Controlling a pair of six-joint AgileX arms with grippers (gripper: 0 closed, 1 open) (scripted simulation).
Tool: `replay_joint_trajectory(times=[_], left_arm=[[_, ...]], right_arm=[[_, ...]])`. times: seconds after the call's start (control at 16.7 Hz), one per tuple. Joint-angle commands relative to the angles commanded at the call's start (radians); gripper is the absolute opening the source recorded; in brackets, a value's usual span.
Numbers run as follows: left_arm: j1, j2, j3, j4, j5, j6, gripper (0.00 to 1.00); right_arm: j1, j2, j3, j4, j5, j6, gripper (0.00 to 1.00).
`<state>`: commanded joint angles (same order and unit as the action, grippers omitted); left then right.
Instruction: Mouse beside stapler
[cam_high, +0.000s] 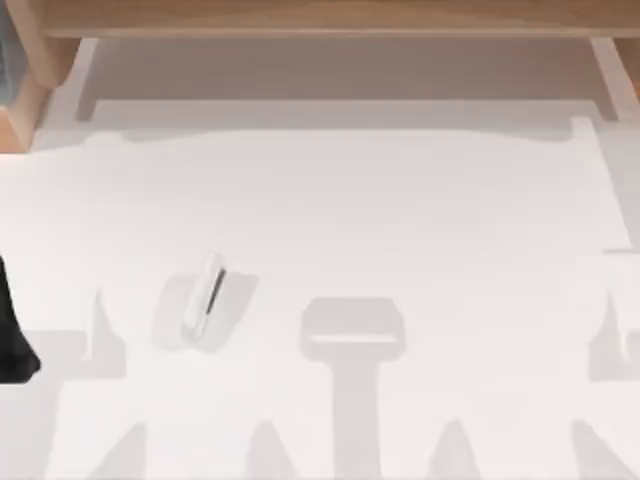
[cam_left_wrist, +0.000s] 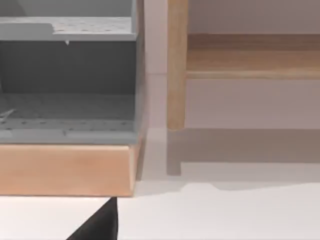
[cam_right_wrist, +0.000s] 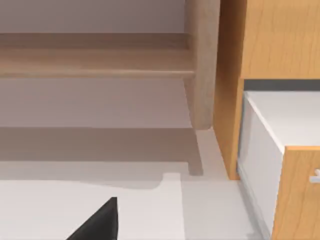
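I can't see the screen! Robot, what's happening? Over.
Stapler lying on white table, left of middle. Black object at left edge. Nothing around the stapler.

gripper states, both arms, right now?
Left gripper: a dark part at the frame's lower edge; open or shut cannot be told.
Right gripper: the same, cannot be told.

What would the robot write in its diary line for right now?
stage: not started | stapler: lying on white table, left of middle | black object: at table's left edge | mouse beside stapler: no
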<state>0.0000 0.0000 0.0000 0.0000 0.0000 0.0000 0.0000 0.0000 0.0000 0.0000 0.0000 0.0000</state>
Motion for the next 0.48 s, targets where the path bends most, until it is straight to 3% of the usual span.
replay_joint_trajectory(times=[0.24, 0.48], left_arm=[[0.0, 0.0, 0.0, 0.0, 0.0, 0.0, 1.0], [0.0, 0.0, 0.0, 0.0, 0.0, 0.0, 1.0]], right_arm=[[-0.016, 0.024, 0.025, -0.017, 0.002, 0.004, 1.0], [-0.106, 0.194, 0.197, -0.142, 0.011, 0.024, 1.0]])
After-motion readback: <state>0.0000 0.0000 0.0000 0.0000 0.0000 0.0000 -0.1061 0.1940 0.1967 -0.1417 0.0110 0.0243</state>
